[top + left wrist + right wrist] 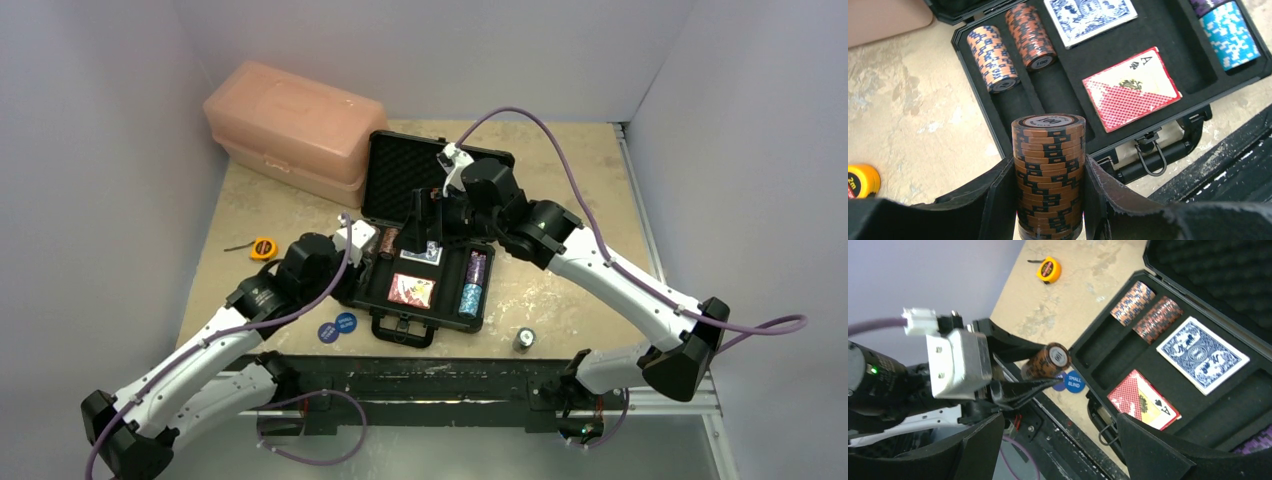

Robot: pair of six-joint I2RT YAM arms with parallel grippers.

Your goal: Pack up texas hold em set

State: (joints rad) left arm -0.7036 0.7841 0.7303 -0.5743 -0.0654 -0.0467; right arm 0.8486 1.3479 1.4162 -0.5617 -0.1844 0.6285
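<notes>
Between the two dark fingers (998, 200) at the bottom of the left wrist view stands a brown chip stack (1049, 175), its top chip marked 100. The left gripper (1049, 192) is clamped on it from both sides, about halfway down the stack. In the right wrist view the same stack juts from that gripper at centre frame, just left of the case's lower-left corner and touching nothing else.

Just above the held stack lies the open black briefcase (1068, 75). Its upper-left slots hold an orange-and-blue chip stack (993, 57) and another brown stack (1030, 36), both lying on their sides; the slot lengths below them are bare foam. A blue card deck (1090, 14) sits at the top centre, and a red deck (1130, 90) with an ace of spades face up lies below it. A light blue stack (1230, 35) and a purple stack (1203, 5) share the far-right slot. The case's handle (1158, 160) points to the lower right.

Two blue discs (337, 327) rest on the table (560, 200) beside the case's lower-left corner. The right gripper (1060, 440) hangs over the case with its fingers spread wide and nothing between them. A yellow tape measure (263, 248) lies well left of the case, and a pink box (295, 125) stands at the upper left.
</notes>
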